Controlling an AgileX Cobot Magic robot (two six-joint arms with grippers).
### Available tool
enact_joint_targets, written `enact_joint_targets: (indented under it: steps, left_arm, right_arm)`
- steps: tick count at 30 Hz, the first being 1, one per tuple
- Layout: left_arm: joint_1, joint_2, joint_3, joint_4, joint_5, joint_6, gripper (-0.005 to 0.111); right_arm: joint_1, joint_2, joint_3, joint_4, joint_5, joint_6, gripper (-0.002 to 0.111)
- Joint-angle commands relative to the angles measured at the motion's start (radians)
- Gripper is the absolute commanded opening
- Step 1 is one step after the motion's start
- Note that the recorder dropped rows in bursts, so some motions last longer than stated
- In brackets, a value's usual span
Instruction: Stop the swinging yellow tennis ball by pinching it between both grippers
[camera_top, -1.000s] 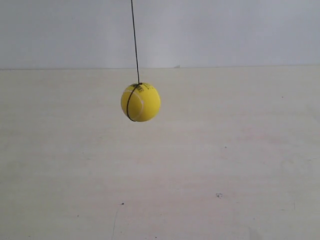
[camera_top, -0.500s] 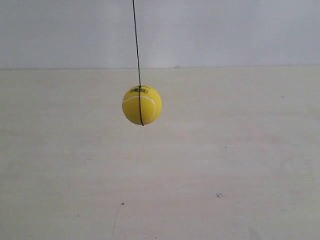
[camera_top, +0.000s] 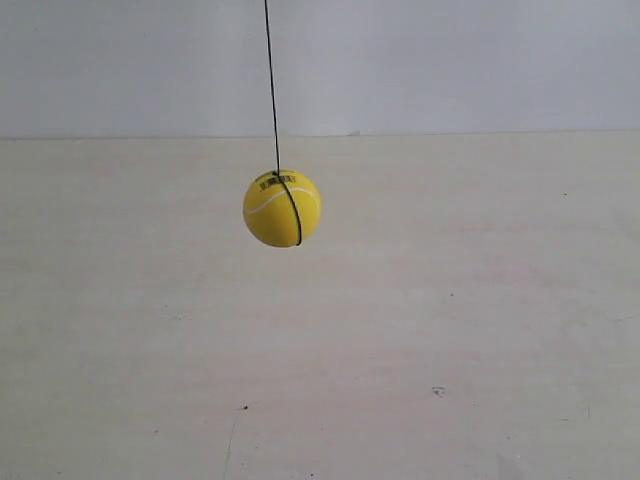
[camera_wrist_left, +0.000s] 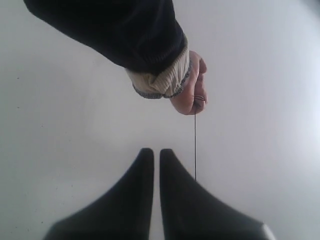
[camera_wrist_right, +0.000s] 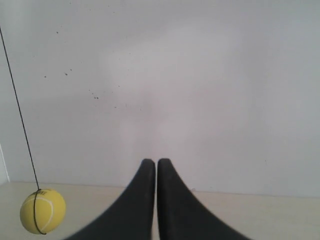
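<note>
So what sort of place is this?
Probably a bare lab test bench: a fuzzy yellow tennis ball hung on a thin black string, a plain pale tabletop, a blank white wall.

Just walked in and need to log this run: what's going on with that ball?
A person's hand dangles the yellow tennis ball on a thin black string above the pale surface. The left pincer and right pincer both have jaws closed on nothing. Neither touches the ball, which hangs well apart from the right one.

The yellow tennis ball (camera_top: 265, 215) bears a white seam (camera_top: 261, 201), black string (camera_top: 271, 90).
</note>
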Motion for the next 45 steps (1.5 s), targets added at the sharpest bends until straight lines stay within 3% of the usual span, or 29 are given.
enact_joint_targets:
  steps: [1, 20, 23, 26, 31, 41, 45]
  left_arm:
    - [0.004, -0.010, 0.004, 0.015, 0.004, -0.013, 0.005]
    - [0.009, -0.010, 0.004, 0.018, 0.004, -0.009, 0.005]
    - [0.049, -0.010, 0.004, 0.018, -0.002, -0.009, 0.005]
    - [0.202, -0.010, 0.004, 0.018, 0.000, -0.009, 0.005]
    - [0.308, -0.010, 0.004, 0.018, 0.000, -0.009, 0.005]
    - [0.337, -0.010, 0.004, 0.018, 0.000, -0.009, 0.005]
    - [0.337, -0.010, 0.004, 0.005, 0.058, -0.008, 0.005]
  right_arm:
    - [0.000, -0.007, 0.003, 0.003, -0.004, 0.003, 0.000]
    - [0.000, -0.007, 0.003, 0.003, -0.004, 0.003, 0.000]
    - [0.000, -0.007, 0.003, 0.003, -0.007, 0.003, 0.000]
    - [0.000, -0.007, 0.003, 0.003, -0.005, 0.003, 0.000]
    - [0.000, -0.007, 0.003, 0.003, -0.005, 0.003, 0.000]
    - [0.000, -0.007, 0.003, 0.003, -0.005, 0.003, 0.000]
    - [0.000, -0.007, 0.003, 0.003, -0.011, 0.003, 0.000]
